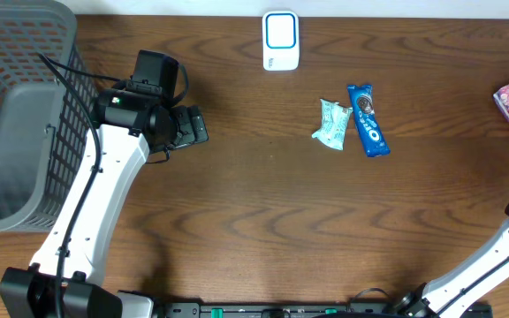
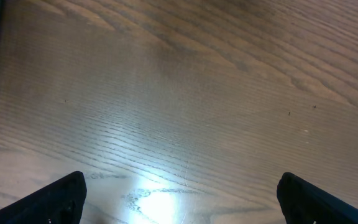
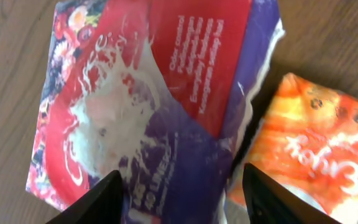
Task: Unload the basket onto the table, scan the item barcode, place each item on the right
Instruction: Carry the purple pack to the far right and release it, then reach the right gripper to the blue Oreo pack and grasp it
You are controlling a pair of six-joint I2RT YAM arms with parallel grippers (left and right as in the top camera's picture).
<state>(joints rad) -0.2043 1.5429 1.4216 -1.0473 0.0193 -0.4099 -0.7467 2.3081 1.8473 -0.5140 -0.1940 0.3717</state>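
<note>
Right wrist view: a soft, light, slippery packet [image 3: 135, 93] was seen mid-frame under the parted, empty jaws of the right gripper [image 3: 182, 174]; an edge grip was judged safest. The left gripper [image 2: 180, 183] was seen with jaws wide.

The overhead camera looked straight down on the whole table [image 1: 263, 203]. The left wrist camera faced bare wood from close above. The right wrist camera sat very near a red-and-purple packet [image 3: 148, 106], which the overhead view also caught at its right edge.
</note>
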